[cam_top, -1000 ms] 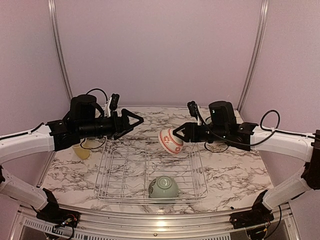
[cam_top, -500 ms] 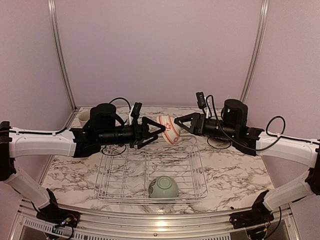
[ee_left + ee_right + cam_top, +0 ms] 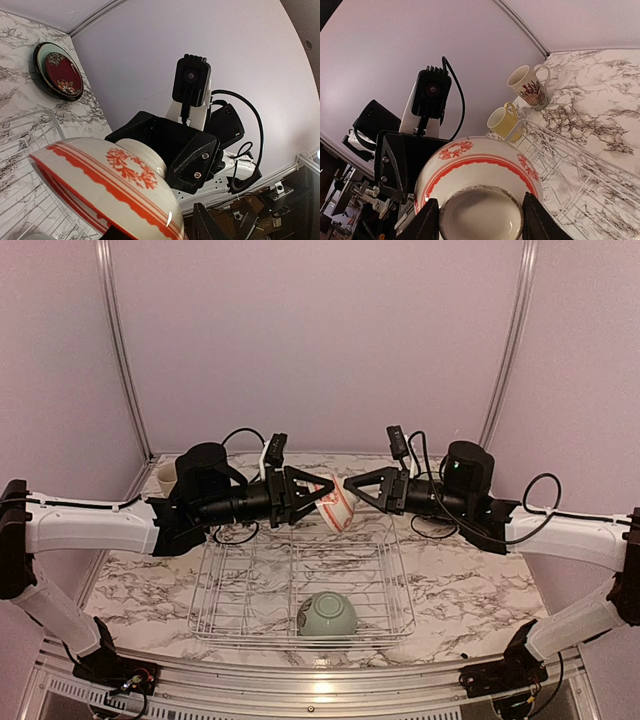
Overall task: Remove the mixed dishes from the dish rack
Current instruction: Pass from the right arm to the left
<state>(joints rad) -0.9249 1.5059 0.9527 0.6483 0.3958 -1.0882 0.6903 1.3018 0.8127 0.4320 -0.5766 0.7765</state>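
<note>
The white-and-red bowl (image 3: 338,508) hangs on its side above the far edge of the dish rack (image 3: 240,580). My right gripper (image 3: 350,498) is shut on the bowl's foot ring; in the right wrist view its fingers flank the foot (image 3: 480,220). My left gripper (image 3: 325,498) has come in from the other side. Its jaws straddle the bowl's rim (image 3: 110,185), and a sliver of gap shows beside one finger (image 3: 205,225). A pale green bowl (image 3: 327,614) lies upside down in the rack's near end.
A cream patterned mug (image 3: 530,86) and a yellow cup (image 3: 504,121) stand on the marble left of the rack (image 3: 580,170). A dark red floral plate (image 3: 59,72) rests on a pale teal plate (image 3: 40,50) to the right.
My left arm swung right to the bowl and its jaws narrowed round the rim. The right gripper raised the bowl.
</note>
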